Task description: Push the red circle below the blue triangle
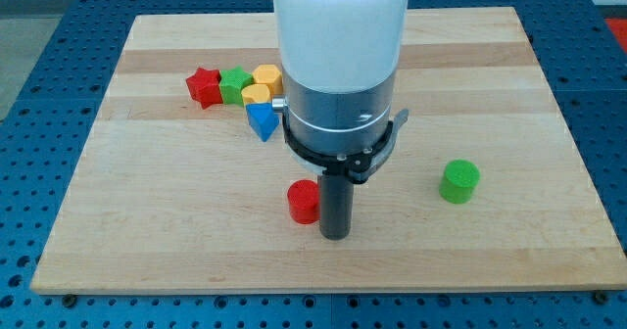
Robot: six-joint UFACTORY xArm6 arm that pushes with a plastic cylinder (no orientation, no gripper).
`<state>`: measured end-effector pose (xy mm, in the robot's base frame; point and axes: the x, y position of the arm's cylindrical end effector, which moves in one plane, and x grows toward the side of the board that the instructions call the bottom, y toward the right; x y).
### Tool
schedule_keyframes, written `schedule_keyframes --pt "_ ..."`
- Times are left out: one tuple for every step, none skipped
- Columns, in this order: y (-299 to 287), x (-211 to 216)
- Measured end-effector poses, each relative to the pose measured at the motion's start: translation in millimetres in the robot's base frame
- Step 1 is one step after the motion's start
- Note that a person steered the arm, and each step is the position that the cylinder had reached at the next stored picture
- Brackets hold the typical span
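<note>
Camera view: red circle (pixel 304 202), a short cylinder, sits upright on the wooden bench (pixel 147 221), below the blue triangle (pixel 261 120). My tip (pixel 335 236) touches its right side. No claw fitted, only the rod. Red star (pixel 203 86), green block (pixel 233 84) and two yellow blocks (pixel 263 86) cluster above the triangle. Green cylinder (pixel 458 181) stands well apart, view's right.

Board (pixel 176 241): pale wood, smooth, visible grain bands, matt. Red circle (pixel 304 202), blue triangle (pixel 261 120), green cylinder (pixel 458 181): plastic look, matt, faintly ribbed sides. My rod: dark, matt, down to my tip (pixel 335 236). My arm housing (pixel 338 30): white, smooth, slight sheen; band beneath brushed grey metal.
</note>
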<state>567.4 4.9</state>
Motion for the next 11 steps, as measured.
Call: schedule_keyframes --pt "-2 -16" --pt "-24 -26" --pt "-27 -16" --pt "-29 -15" --pt "-46 -15" --pt "-67 -15" --pt "-71 -32" --pt "-71 -55" --pt "-71 -69" --pt "-71 -73" --pt "-71 -69"
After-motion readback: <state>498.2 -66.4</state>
